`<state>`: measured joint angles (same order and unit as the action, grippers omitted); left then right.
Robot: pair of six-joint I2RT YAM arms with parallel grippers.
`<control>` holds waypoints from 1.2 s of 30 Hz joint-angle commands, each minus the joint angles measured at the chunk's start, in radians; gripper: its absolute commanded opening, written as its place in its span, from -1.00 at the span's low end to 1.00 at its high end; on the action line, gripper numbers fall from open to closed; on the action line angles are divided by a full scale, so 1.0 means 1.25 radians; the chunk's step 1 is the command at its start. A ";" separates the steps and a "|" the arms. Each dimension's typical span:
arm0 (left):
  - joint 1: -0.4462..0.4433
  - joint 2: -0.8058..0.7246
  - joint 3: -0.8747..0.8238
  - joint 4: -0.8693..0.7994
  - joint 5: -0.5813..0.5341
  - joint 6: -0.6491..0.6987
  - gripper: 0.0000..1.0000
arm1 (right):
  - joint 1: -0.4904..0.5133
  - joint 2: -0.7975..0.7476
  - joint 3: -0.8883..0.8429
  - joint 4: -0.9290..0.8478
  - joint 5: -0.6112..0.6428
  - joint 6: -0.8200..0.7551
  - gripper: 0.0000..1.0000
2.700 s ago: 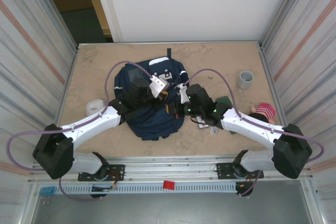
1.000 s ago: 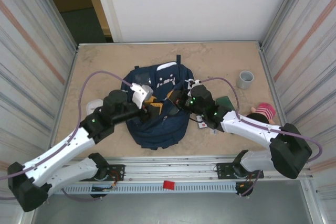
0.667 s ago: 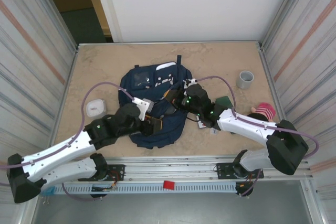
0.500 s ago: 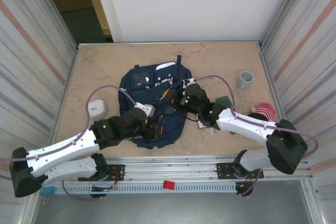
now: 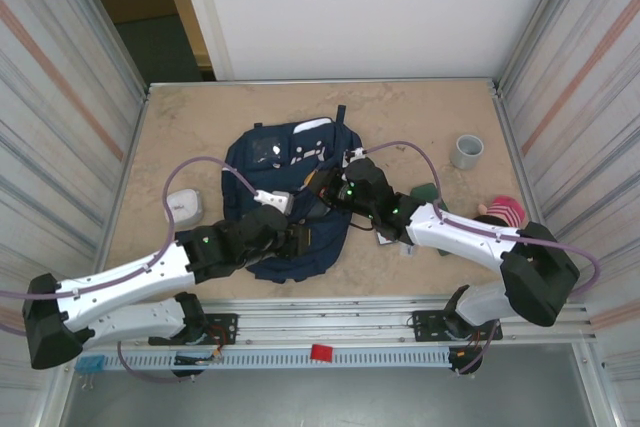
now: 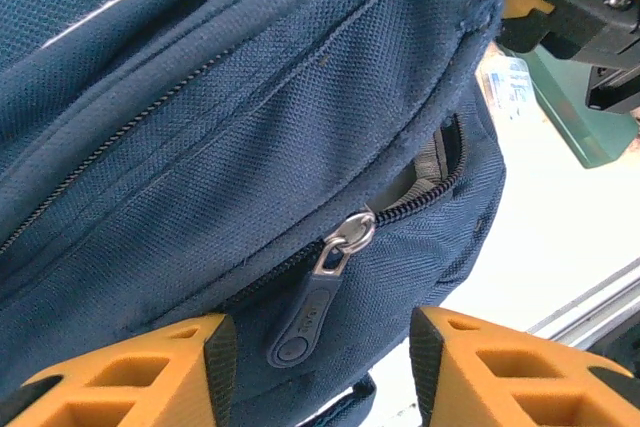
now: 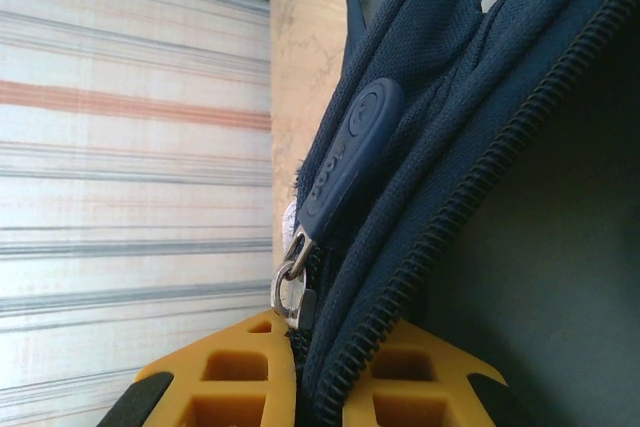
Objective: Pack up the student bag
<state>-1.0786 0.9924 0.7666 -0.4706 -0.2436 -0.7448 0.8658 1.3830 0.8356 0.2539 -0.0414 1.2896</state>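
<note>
The student bag (image 5: 285,162) is a navy backpack lying flat in the middle of the table. My left gripper (image 5: 300,239) hovers at its near right edge, open. In the left wrist view its orange fingers (image 6: 150,377) straddle a dark zipper pull (image 6: 310,312) without touching it, and the zip beside the pull (image 6: 440,172) gapes a little. My right gripper (image 5: 326,187) is at the bag's right side. The right wrist view has this gripper (image 7: 318,377) shut on the bag's zippered edge (image 7: 420,237), with a navy pull tab (image 7: 345,162) just above the fingers.
A grey cup (image 5: 466,151) stands at the right rear. A pink plush toy (image 5: 500,213) and a green item (image 5: 428,193) lie by the right arm, with small tags (image 5: 386,238) near the bag. A white object (image 5: 183,205) sits left of the bag. Metal walls close both sides.
My left arm has drawn back from the bag's middle to its near right edge, and its jaws have widened a lot. The right gripper has kept its hold on the bag's edge, shifting slightly left.
</note>
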 commanded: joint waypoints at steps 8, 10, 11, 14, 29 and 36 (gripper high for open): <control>0.026 0.047 0.034 0.055 -0.062 0.044 -0.27 | 0.026 -0.004 0.031 0.060 -0.005 -0.013 -1.00; 0.037 0.059 0.041 0.055 -0.049 0.044 -0.35 | 0.028 -0.004 0.031 0.060 -0.007 -0.012 -1.00; 0.040 0.064 0.045 0.053 -0.045 0.044 -0.41 | 0.028 -0.004 0.031 0.060 -0.007 -0.012 -1.00; 0.042 0.070 0.052 0.046 -0.034 0.048 -0.59 | 0.027 -0.001 0.027 0.056 -0.003 -0.014 -1.00; 0.084 -0.035 -0.027 -0.038 -0.002 0.051 -1.00 | -0.143 -0.046 0.034 -0.024 -0.156 -0.066 -1.00; 0.153 -0.097 -0.096 0.064 0.095 0.105 -1.00 | -0.206 -0.063 0.044 -0.045 -0.222 -0.076 -0.73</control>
<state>-0.9264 0.9066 0.6720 -0.4458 -0.1680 -0.6571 0.6258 1.3605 0.8417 0.1726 -0.3031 1.2400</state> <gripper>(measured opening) 0.063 0.122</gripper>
